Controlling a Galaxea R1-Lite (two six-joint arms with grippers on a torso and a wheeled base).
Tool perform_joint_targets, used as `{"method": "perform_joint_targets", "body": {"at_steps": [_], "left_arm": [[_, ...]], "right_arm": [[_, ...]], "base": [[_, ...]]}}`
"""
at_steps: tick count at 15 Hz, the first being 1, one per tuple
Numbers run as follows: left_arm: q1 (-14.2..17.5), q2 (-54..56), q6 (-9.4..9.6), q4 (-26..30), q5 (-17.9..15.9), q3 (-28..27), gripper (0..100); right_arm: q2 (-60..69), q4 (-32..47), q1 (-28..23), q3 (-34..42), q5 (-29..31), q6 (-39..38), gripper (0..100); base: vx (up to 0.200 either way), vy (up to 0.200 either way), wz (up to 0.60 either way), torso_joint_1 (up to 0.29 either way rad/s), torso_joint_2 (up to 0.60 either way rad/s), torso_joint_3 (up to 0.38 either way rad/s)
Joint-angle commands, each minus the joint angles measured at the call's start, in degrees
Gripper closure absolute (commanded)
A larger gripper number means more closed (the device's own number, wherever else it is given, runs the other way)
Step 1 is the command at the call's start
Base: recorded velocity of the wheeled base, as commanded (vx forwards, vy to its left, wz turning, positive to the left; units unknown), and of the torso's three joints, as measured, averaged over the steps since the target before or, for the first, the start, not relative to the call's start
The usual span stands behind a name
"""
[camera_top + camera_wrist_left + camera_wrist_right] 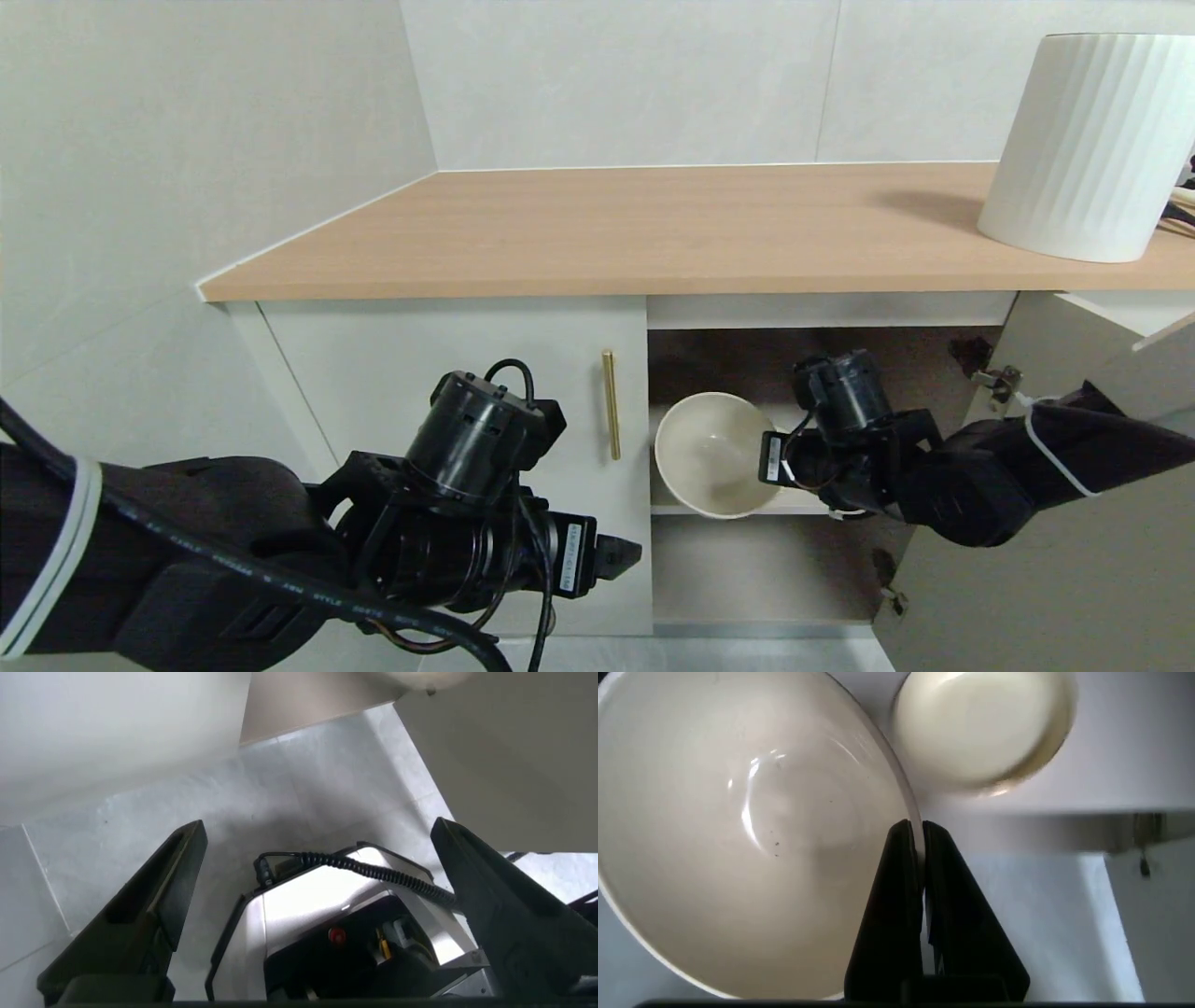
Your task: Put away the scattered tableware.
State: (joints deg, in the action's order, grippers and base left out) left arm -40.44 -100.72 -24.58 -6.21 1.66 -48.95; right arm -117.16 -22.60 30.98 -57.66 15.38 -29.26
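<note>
- Bowl [714,453], cream and glossy, tipped on edge with its hollow facing outward, at the mouth of the open cabinet [822,327], level with the shelf [672,510]; impossible to tell whether resting on it.
- Right gripper [773,459] pinched onto the bowl's rim, one finger inside the wall and one outside, pressed tight on the thin edge.
- Left gripper [624,556] low in front of the closed door [448,355], fingers spread wide, nothing between them.
- Smaller cream dish [985,723] on the shelf deeper in, near the bowl but apart from it.
- Handling, as a judgement: likely ceramic, so rigid, rather heavy for a one-sided pinch, slick under its glaze, and prone to chipping if knocked against the shelf edge or the dish.
- Best hold probably the rim; curved sides too wide and smooth to grasp; slow lowering advisable.
</note>
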Motion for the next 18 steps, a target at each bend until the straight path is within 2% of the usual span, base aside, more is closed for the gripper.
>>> {"method": "perform_joint_targets", "body": {"at_steps": [1, 6, 11, 18], "left_arm": [[0.0, 0.2, -0.03, 0.0, 0.0, -0.1, 0], [0.0, 0.2, -0.03, 0.0, 0.0, -0.2, 0], [0.0, 0.2, -0.12, 0.0, 0.1, -0.2, 0], [0.0, 0.1, -0.12, 0.0, 0.0, -0.2, 0]], "right_arm": [[-4.7, -3.8, -2.7, 0.4, 0.6, -0.4, 100], [-12.0, -13.9, -6.6, -1.5, 3.2, -0.4, 100], [-16.1, -13.9, -8.7, -5.8, 5.1, -0.7, 100], [-18.7, -13.9, -11.4, -8.0, 6.4, -0.5, 100]], "base": [[0.000, 0.000, 0.00, 0.000, 0.00, 0.000], [0.000, 0.000, 0.00, 0.000, 0.00, 0.000], [0.000, 0.000, 0.00, 0.000, 0.00, 0.000], [0.000, 0.000, 0.00, 0.000, 0.00, 0.000]]}}
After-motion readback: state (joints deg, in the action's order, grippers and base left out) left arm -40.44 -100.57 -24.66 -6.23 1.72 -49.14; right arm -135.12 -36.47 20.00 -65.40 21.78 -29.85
